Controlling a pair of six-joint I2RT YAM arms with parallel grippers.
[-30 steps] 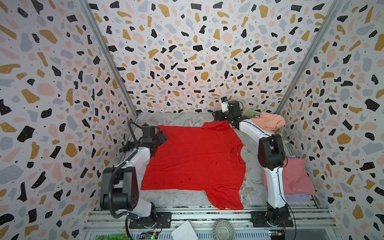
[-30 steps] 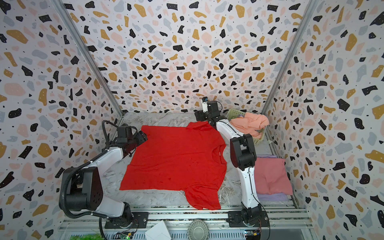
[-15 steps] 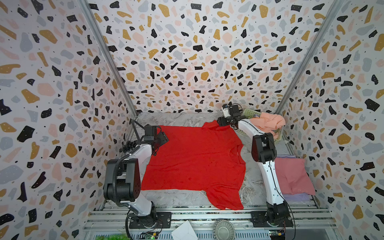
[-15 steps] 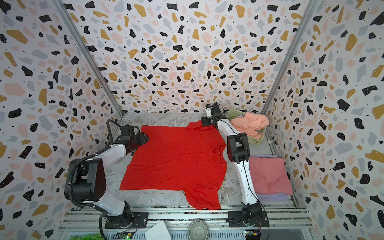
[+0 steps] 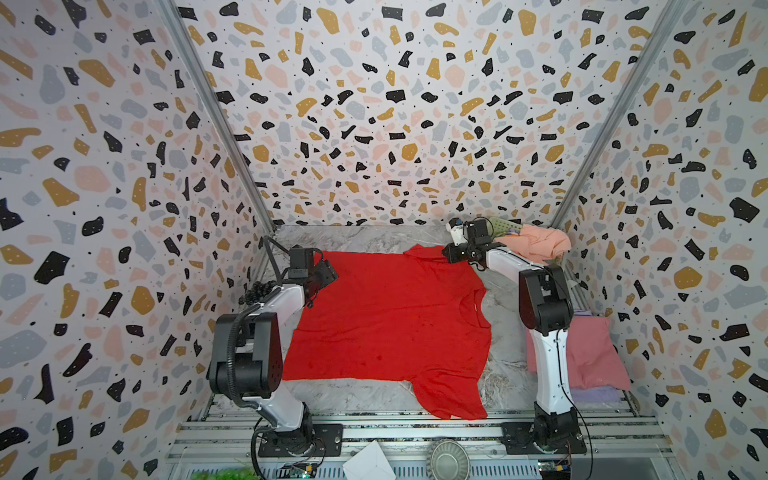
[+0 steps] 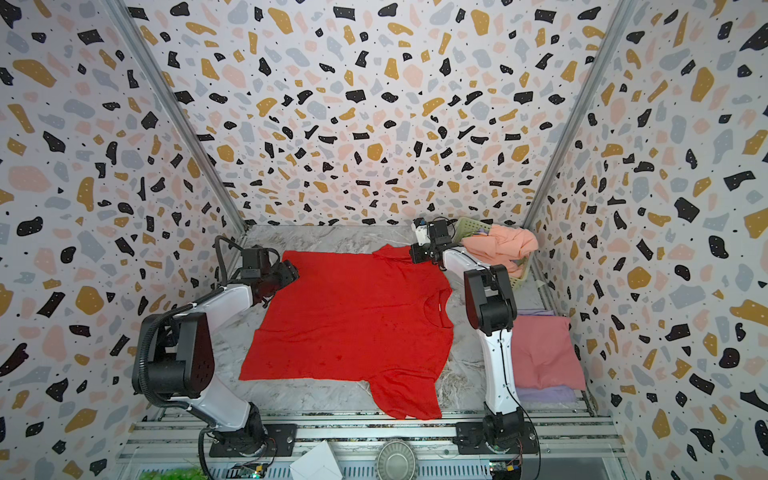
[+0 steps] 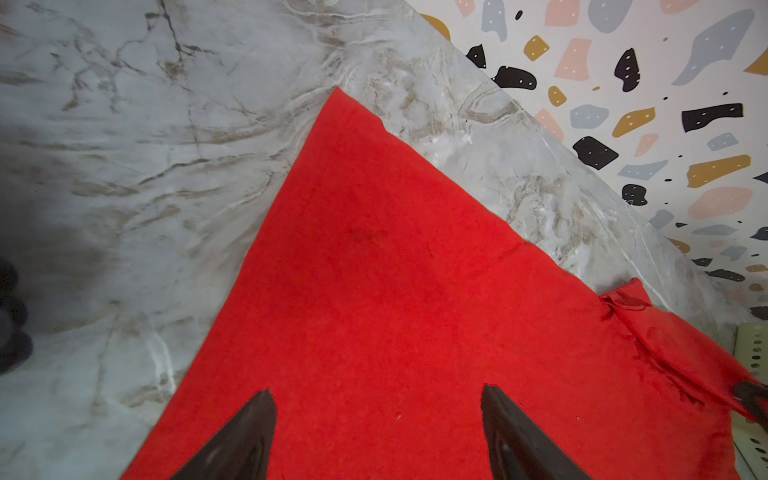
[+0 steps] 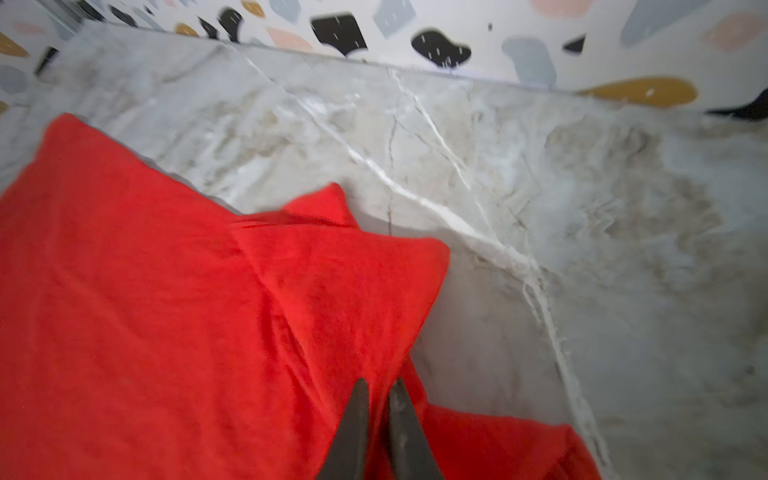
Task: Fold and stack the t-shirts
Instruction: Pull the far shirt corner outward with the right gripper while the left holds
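Evidently mid-task. We see the red t-shirt (image 5: 390, 324) spread flat on the marble counter (image 5: 357, 237), unfolded, one sleeve reaching the near edge, the other bunched at the far side.

Right claw (image 8: 378, 399): tips nearly together, red cloth pinched between them at the far sleeve, by our reading of the right wrist view. In both top views it sits at the shirt's far right corner (image 6: 419, 253).

Left claw (image 7: 376, 415): spread wide, hovering over the shirt's far left corner, nothing held.

Done, as far as we can judge: a dusty pink t-shirt (image 5: 590, 353) lies folded on top of a lavender t-shirt (image 5: 594, 392) at the right side, beside the right arm. That makes two stacked.

Left: the red shirt has no fold in it yet. A peach-orange t-shirt (image 6: 498, 245) lies heaped in the pale green basket (image 6: 469, 226) at the far right corner, untouched. So we put it at roughly half.
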